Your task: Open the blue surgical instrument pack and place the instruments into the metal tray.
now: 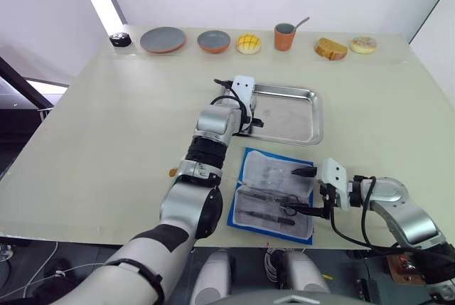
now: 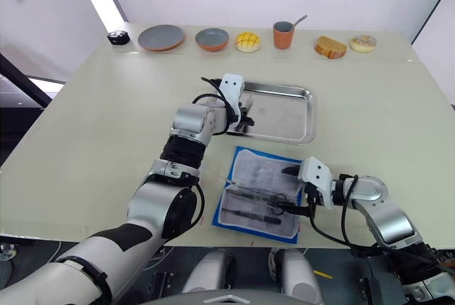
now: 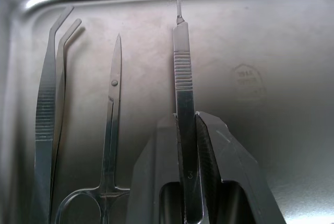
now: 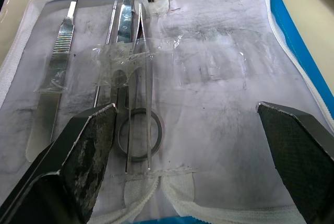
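1. Head views: the blue pack [image 1: 273, 190] is lying unzipped and spread flat near the table's [image 1: 106, 127] front edge, pale lining facing up with dark tools [image 1: 264, 209] in it. The metal tray [image 1: 298, 116] is sitting just beyond the pack. The left gripper [image 1: 250, 121] is reaching over the tray's left end; the right gripper [image 1: 304, 190] is hovering at the pack's right edge, fingers spread. Along the far edge are standing two plates [image 1: 163, 40], a bun [image 1: 248, 43], a cup [image 1: 284, 36] with a spoon, bread [image 1: 330, 48] and a donut [image 1: 363, 44].

2. Left wrist view: the left gripper [image 3: 189, 145] is pinching a scalpel handle [image 3: 183, 78] over the tray floor [image 3: 261, 78]. Beside it are lying one pair of scissors [image 3: 110, 125] and one pair of bent tweezers [image 3: 49, 109], so three tools are showing in the tray.

3. Right wrist view: the right gripper [image 4: 195, 130] is hanging wide open and empty above the lining [image 4: 219, 78]. Under clear straps are resting one flat handle [image 4: 57, 62] and ring-handled scissors [image 4: 130, 78]; thin tools beside them are overlapping, so I cannot tell their count.
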Controlling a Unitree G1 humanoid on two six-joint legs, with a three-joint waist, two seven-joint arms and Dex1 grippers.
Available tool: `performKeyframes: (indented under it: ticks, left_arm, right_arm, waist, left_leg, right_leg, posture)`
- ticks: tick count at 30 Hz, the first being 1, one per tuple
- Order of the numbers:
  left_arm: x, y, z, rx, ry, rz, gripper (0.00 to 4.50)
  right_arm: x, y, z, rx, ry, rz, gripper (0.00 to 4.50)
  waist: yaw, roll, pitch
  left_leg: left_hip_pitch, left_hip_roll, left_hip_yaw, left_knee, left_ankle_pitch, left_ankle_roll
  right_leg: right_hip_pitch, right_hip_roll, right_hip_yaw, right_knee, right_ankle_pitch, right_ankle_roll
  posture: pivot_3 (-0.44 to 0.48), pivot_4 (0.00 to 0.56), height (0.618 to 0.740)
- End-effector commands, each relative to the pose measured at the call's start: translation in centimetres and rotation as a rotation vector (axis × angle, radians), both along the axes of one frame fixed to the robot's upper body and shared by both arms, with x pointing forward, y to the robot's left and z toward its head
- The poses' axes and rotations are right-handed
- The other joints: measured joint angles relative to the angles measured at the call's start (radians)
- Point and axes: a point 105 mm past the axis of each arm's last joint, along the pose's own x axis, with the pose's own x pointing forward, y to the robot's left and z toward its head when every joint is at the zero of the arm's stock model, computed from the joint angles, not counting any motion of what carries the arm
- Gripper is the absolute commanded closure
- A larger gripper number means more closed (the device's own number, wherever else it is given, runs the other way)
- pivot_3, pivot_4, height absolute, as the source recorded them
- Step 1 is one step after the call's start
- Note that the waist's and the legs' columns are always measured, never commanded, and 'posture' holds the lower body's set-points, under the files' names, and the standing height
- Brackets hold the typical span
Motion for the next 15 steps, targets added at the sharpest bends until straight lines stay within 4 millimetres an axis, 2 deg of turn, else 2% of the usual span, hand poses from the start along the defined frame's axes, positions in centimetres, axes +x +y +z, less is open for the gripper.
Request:
performKeyframes:
  ticks: [1,5,7,9,15]
  left_arm:
    - [0.1,-0.5,1.2,-0.028,-0.022,-0.003,4.45]
    - [-0.1,-0.5,1.0,-0.038,-0.008,0.001,4.45]
    - [-0.1,-0.4,1.1,-0.049,-0.008,0.007,3.53]
    - [-0.2,-0.5,1.7,-0.074,-0.019,0.006,2.93]
    - [-0.8,-0.9,3.7,-0.140,-0.050,-0.037,2.93]
  right_arm:
    - [-2.2,-2.3,-5.4,-0.158,0.222,-0.068,0.00]
    - [-2.3,-2.4,-5.4,-0.159,0.223,-0.068,0.00]
    - [-2.3,-2.4,-5.5,-0.160,0.224,-0.068,0.00]
    - [-2.3,-2.5,-5.5,-0.162,0.223,-0.068,0.00]
    - [-2.2,-2.7,-5.4,-0.163,0.220,-0.074,0.00]
  waist:
    - [0.000,0.000,0.000]
    - [0.001,0.000,0.000]
    - [0.002,0.000,0.000]
    - [0.002,0.000,0.000]
    - [0.002,0.000,0.000]
  left_leg:
    - [0.000,0.000,0.000,0.000,0.000,0.000]
    - [0.000,0.000,0.000,0.000,0.000,0.000]
    - [0.000,0.000,0.000,0.000,0.000,0.000]
    - [-0.001,0.000,0.000,0.000,0.000,-0.001]
    - [-0.001,0.000,-0.001,0.000,0.002,-0.004]
  right_leg:
    - [0.000,0.000,0.000,0.000,0.000,0.000]
    - [0.000,-0.001,0.000,0.000,0.000,0.000]
    - [0.000,-0.001,0.000,0.000,0.000,0.000]
    - [0.000,-0.001,-0.001,-0.001,0.000,0.000]
    - [0.000,-0.001,-0.001,-0.001,0.000,0.000]
  posture:
    - [0.000,0.150,0.740]
    - [0.000,0.150,0.740]
    - [0.000,0.150,0.740]
    - [0.000,0.150,0.740]
    - [0.000,0.150,0.740]
